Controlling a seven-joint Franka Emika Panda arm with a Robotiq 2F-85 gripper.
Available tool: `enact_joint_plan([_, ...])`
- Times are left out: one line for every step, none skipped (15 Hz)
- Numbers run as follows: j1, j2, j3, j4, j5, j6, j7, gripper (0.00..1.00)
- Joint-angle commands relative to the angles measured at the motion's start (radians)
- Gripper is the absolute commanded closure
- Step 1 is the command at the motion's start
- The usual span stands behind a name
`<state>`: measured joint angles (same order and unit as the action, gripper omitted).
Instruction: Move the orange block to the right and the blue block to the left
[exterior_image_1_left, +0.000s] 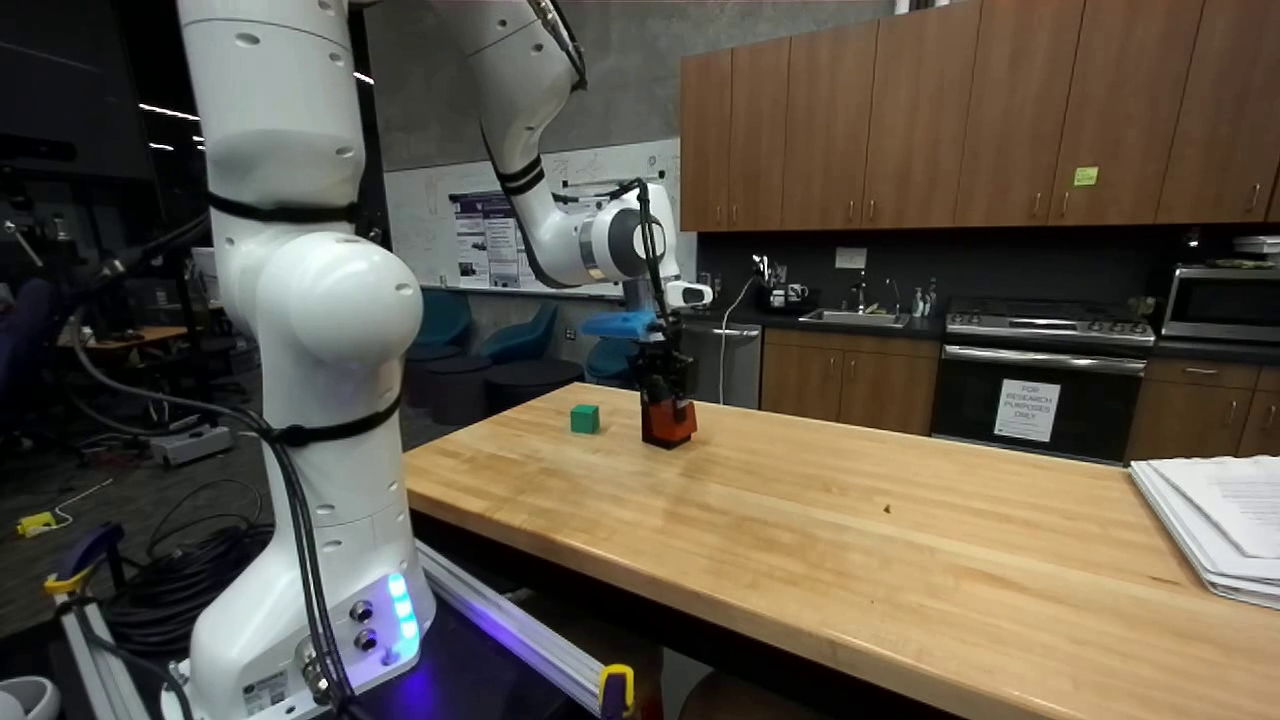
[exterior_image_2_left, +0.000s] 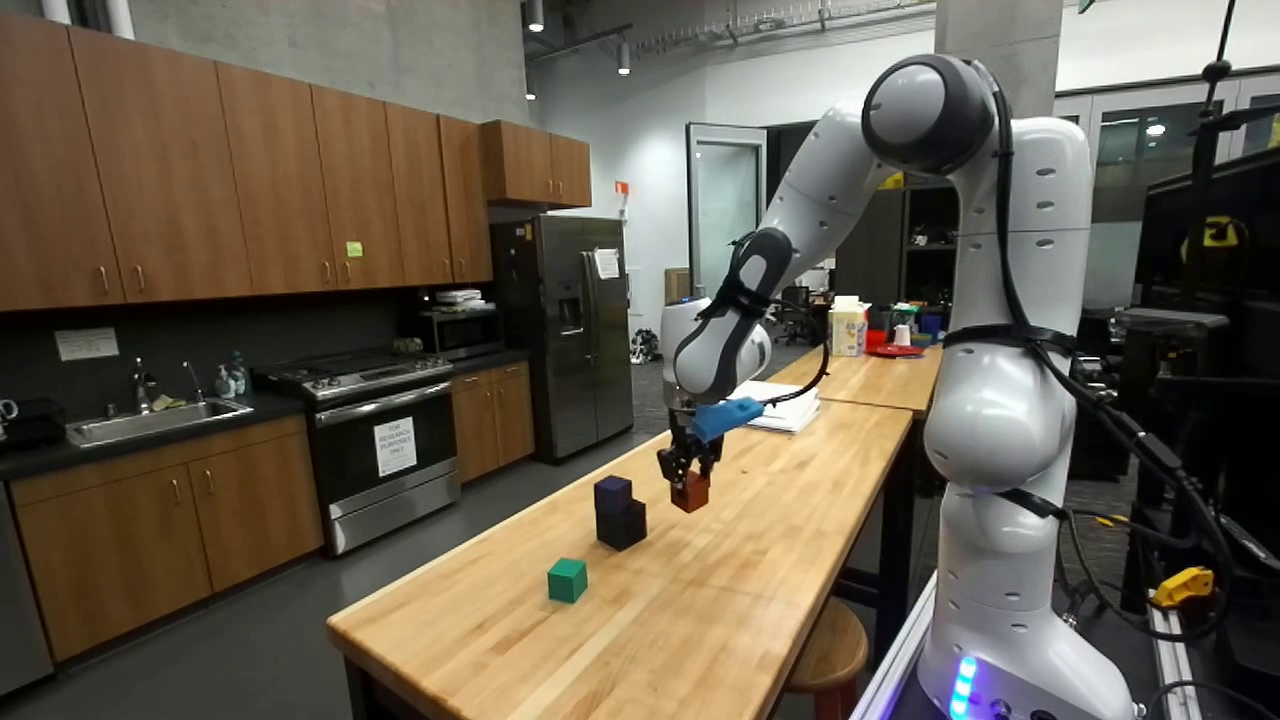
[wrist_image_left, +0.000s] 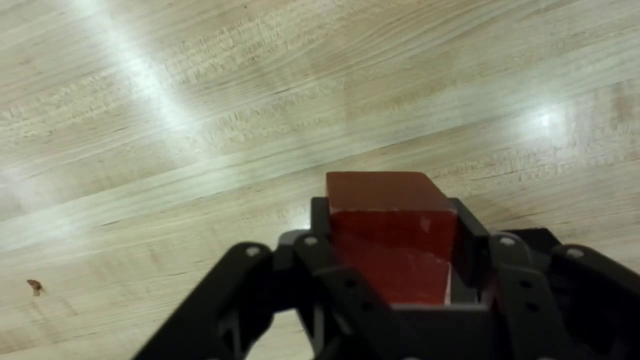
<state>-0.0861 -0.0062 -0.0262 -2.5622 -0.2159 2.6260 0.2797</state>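
The orange block (exterior_image_1_left: 672, 416), a small red-orange cube, is between the fingers of my gripper (exterior_image_1_left: 665, 402). In an exterior view the gripper (exterior_image_2_left: 690, 468) has the block (exterior_image_2_left: 690, 493) at its tips. In the wrist view the fingers of the gripper (wrist_image_left: 392, 212) press on both sides of the block (wrist_image_left: 392, 230), which seems held above the table. The blue block (exterior_image_2_left: 612, 494), a dark navy cube, sits on a larger near-black cube (exterior_image_2_left: 622, 526) beside the gripper. In the exterior view from behind the base, the blue block is hidden behind the gripper.
A green cube (exterior_image_2_left: 567, 580) stands on the wooden table (exterior_image_2_left: 640, 640), apart from the stack; it also shows in an exterior view (exterior_image_1_left: 585, 419). A stack of papers (exterior_image_1_left: 1220, 515) lies farther along the table. The near-black cube's edge (wrist_image_left: 535, 237) shows beside a finger.
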Motion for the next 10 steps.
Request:
enact_joint_plan([0.008, 0.097, -0.024, 0.079, -0.016, -0.013, 0.044, 0.69])
enact_joint_plan([0.012, 0.120, -0.029, 0.096, -0.009, -0.017, 0.040, 0.69])
enact_joint_plan([0.017, 0.139, -0.035, 0.112, -0.007, -0.020, 0.041, 0.69])
enact_joint_plan([0.023, 0.159, -0.039, 0.129, -0.004, -0.022, 0.042, 0.69])
enact_joint_plan([0.027, 0.177, -0.043, 0.145, 0.001, -0.024, 0.041, 0.69])
enact_joint_plan([0.032, 0.193, -0.046, 0.162, 0.004, -0.027, 0.042, 0.69])
enact_joint_plan([0.037, 0.204, -0.049, 0.174, 0.004, -0.027, 0.038, 0.31])
enact_joint_plan([0.045, 0.210, -0.053, 0.185, 0.003, -0.029, 0.040, 0.19])
enact_joint_plan([0.050, 0.210, -0.055, 0.191, 0.008, -0.031, 0.037, 0.19])
enact_joint_plan([0.054, 0.200, -0.055, 0.192, 0.015, -0.035, 0.034, 0.19])
